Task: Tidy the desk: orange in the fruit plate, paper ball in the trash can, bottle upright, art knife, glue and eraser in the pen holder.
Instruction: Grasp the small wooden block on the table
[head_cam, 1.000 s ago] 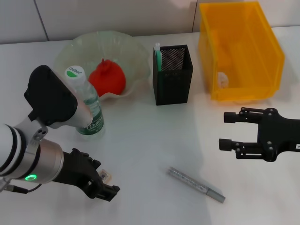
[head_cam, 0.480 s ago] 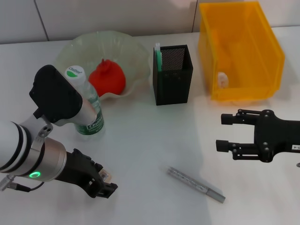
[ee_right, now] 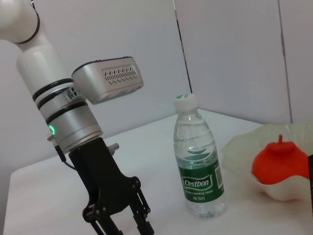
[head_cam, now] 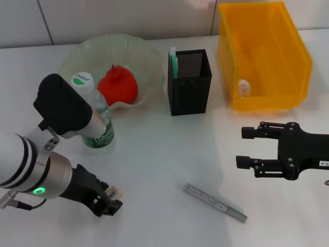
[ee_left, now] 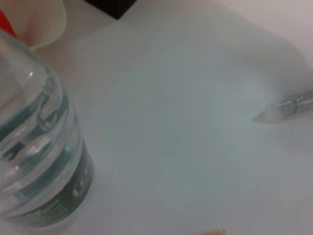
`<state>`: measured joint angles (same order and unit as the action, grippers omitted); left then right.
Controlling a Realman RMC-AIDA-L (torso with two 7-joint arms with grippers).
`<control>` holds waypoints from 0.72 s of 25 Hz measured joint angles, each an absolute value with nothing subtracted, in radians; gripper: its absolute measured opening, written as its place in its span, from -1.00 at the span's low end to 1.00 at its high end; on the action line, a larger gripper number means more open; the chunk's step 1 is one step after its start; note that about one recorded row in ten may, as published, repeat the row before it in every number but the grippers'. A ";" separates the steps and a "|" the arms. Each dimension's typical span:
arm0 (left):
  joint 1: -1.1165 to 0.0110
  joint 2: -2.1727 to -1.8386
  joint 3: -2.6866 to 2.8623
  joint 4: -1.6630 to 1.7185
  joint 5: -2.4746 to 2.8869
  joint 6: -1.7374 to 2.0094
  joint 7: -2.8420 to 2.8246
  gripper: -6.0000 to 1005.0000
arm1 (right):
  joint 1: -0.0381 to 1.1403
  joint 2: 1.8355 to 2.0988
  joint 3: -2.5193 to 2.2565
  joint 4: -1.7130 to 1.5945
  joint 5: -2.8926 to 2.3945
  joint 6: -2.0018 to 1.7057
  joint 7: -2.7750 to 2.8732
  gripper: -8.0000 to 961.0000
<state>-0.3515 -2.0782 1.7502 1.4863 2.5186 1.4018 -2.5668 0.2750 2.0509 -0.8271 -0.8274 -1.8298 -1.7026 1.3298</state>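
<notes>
— Eraser (head_cam: pixel 114 192) step, I'd say: left hand (head_cam: pixel 105 201) is hovering low over the desk (head_cam: pixel 164 154), fingers closing round it, though I can't tell if it's gripped.

— Next it's needing a lift to the holder (head_cam: pixel 188 82). Right hand (head_cam: pixel 245 146)?

— Waiting open, empty, near the knife (head_cam: pixel 215 202).

— Any writing?

— Bottle (ee_right: pixel 198 156) is reading "Cestbon", standing upright.

"Cestbon" on the bottle (ee_right: pixel 198 157) label
</notes>
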 joint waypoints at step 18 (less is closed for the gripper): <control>-0.373 -2.079 1.763 1.451 2.531 1.386 -2.569 0.02 | 0.276 2.051 -0.819 -0.814 -1.830 -1.703 1.322 0.56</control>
<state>-0.3729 -2.0785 1.7629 1.4505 2.5314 1.3855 -2.5695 0.2761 2.0510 -0.8192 -0.8144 -1.8301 -1.7028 1.3222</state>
